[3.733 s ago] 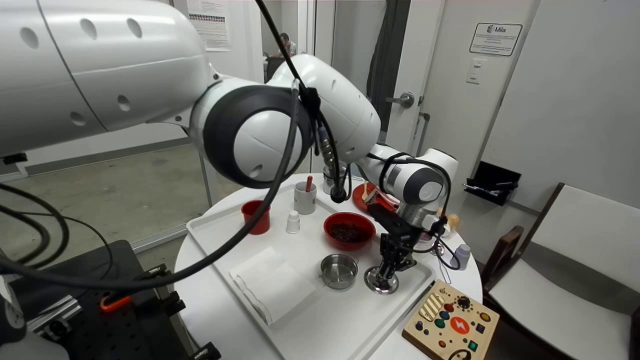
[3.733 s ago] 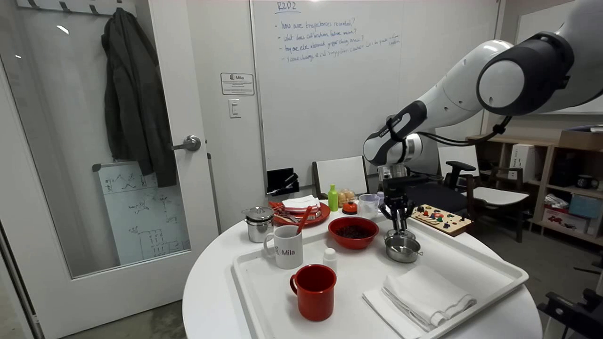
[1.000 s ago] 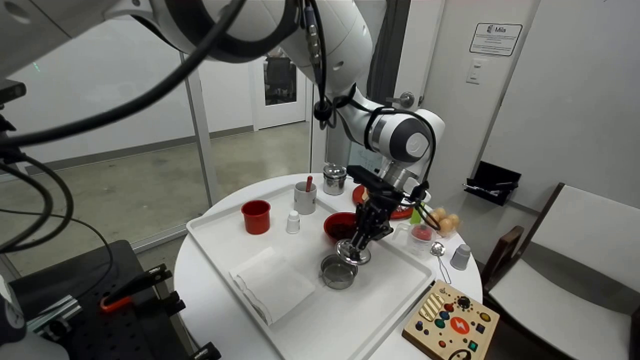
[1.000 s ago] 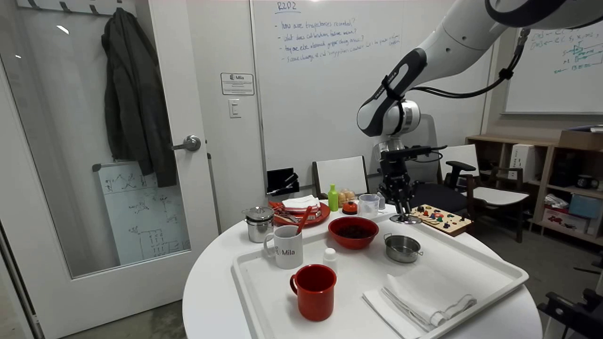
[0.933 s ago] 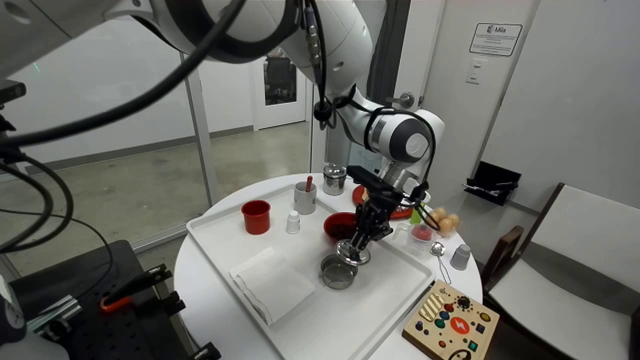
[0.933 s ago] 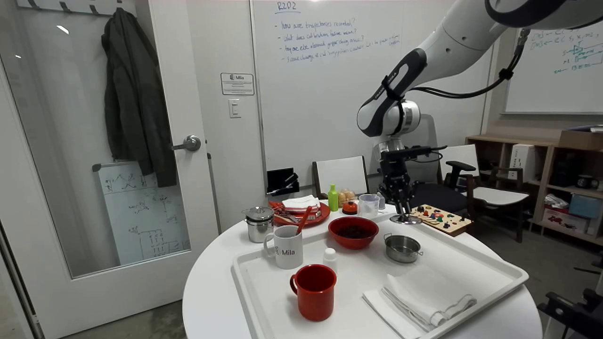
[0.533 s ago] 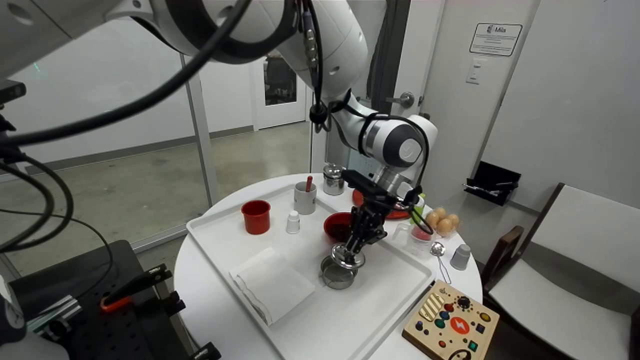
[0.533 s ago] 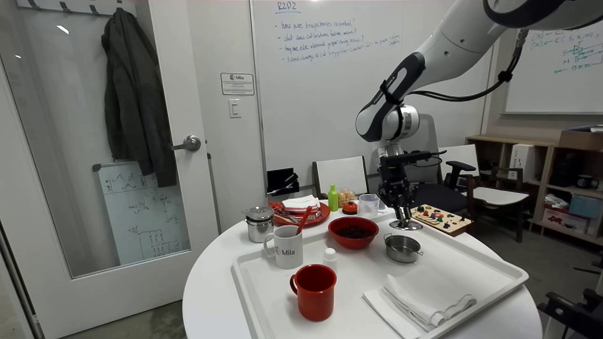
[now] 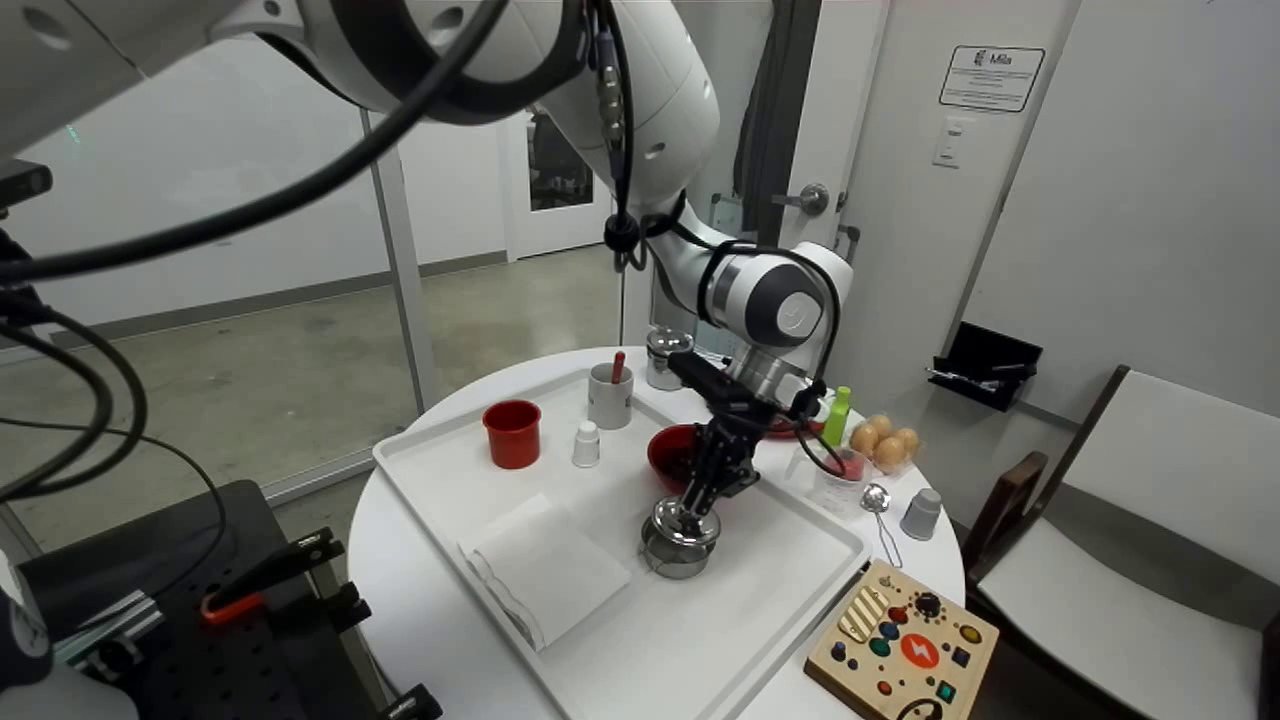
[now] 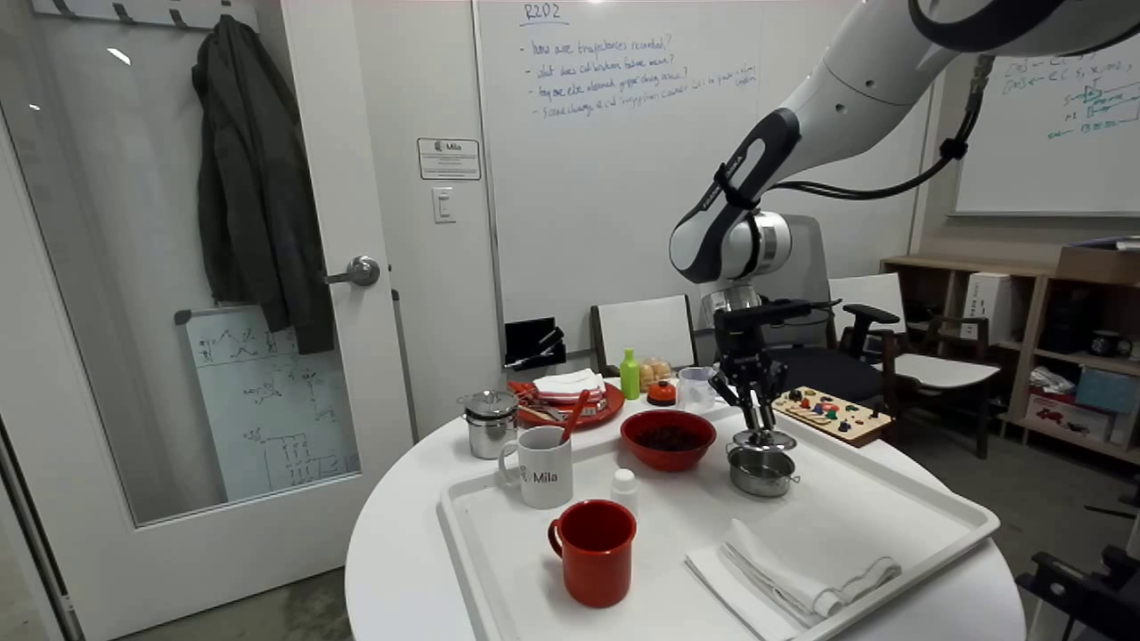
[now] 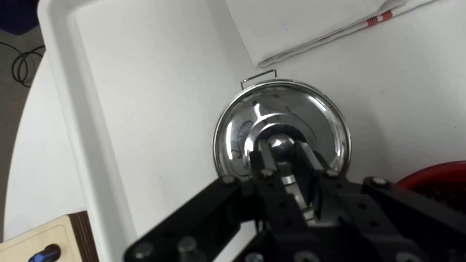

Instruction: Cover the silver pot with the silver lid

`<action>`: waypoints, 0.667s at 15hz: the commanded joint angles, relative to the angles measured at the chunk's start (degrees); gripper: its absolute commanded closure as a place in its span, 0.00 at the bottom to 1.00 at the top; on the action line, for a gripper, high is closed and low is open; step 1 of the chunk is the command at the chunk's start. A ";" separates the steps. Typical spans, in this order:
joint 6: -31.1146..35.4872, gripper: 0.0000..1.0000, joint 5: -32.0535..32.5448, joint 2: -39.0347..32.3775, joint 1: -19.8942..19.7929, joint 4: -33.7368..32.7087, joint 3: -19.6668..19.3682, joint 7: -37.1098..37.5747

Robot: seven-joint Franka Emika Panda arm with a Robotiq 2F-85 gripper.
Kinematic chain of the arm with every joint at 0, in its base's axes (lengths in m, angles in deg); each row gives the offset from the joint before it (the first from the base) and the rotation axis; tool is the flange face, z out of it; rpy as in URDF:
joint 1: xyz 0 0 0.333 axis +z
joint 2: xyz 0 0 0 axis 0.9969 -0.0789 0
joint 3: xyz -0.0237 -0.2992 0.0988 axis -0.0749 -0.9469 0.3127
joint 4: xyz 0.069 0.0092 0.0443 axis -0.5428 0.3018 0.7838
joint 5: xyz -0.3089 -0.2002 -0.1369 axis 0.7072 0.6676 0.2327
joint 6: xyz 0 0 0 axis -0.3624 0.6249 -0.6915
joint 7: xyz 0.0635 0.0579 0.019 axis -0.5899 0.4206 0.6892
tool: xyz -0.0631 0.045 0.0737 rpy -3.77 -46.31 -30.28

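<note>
A written-on whiteboard (image 10: 623,196) spans the background. In front of it the white arm (image 10: 855,107) reaches over the round white table (image 9: 410,600), which carries a broad white tray (image 9: 660,650). The black hand (image 11: 283,149) points down above this tray. A wooden board (image 9: 890,668) with coloured buttons (image 9: 920,651) lies beside the tray, and a folded white cloth (image 9: 545,570) lies on the tray itself. On the table past the tray, a red plate (image 10: 610,407) bears white napkins (image 10: 570,385). A red bowl (image 9: 668,438) sits on the tray, partly hidden by the hand in an exterior view. A red mug (image 10: 595,561) and a white mug (image 10: 545,481) marked "Mila" also stand on the tray, well apart from the hand. The silver pot (image 10: 761,482) stands upright on the tray, near the bowl and the cloth. The silver lid (image 11: 282,109) hangs just above it, and in both exterior views a strip of the pot's inside shows below the lid's edge; in the wrist view the lid hides most of the pot, a wire handle (image 11: 258,76) sticking out past it. A small white bottle (image 10: 624,490) stands by the mugs. Smallest is the lid's round knob (image 11: 281,144), which the hand grasps from two sides, holding the lid up.
</note>
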 commanded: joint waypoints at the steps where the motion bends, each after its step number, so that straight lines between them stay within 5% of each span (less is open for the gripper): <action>1: 2.31 0.88 -0.50 1.30 1.43 2.75 -1.23 2.15; 10: 5.51 0.88 -0.92 1.51 1.81 5.37 -1.36 3.63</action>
